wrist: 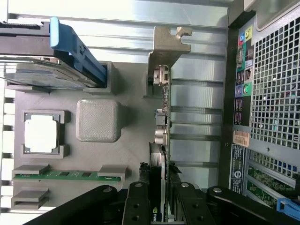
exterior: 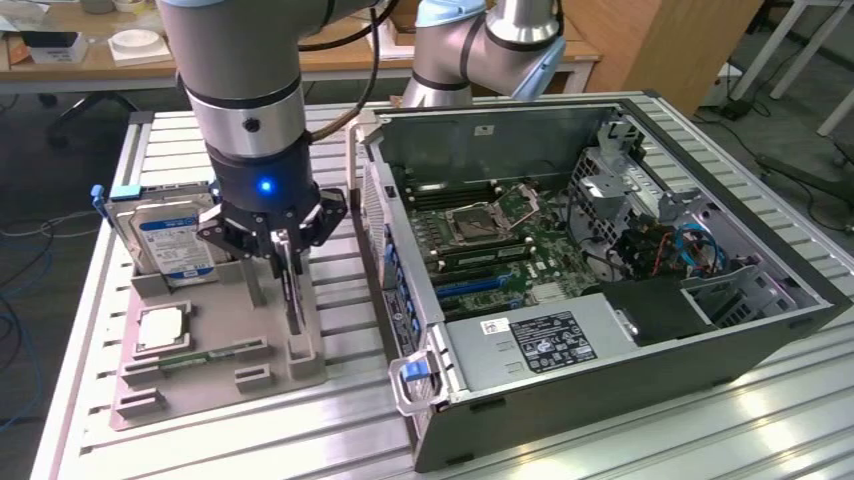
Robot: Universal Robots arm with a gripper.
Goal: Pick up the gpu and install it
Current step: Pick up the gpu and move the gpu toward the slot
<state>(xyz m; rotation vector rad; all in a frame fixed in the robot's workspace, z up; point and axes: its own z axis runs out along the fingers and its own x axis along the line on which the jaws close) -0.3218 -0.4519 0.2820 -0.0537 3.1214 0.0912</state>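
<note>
The gpu (exterior: 291,300) is a slim dark card held on edge just above a slot of the grey holder tray (exterior: 214,385), at the exterior view's left of the open computer case (exterior: 467,140). My gripper (exterior: 283,250) reaches down over its upper edge. In the wrist view the gpu (wrist: 161,117) appears edge-on, its silver bracket (wrist: 166,47) at the far end, and my gripper (wrist: 159,208) has its black fingers (wrist: 138,204) pressed to both faces of the card. The card's lower edge is clear of the tray.
The tray holds a hard drive (exterior: 167,240) with a blue-white label, a processor (exterior: 160,328) and a green memory stick (exterior: 214,355). The case's rear panel (wrist: 267,93) stands close beside the tray. A second robot arm (exterior: 481,50) rises behind the case.
</note>
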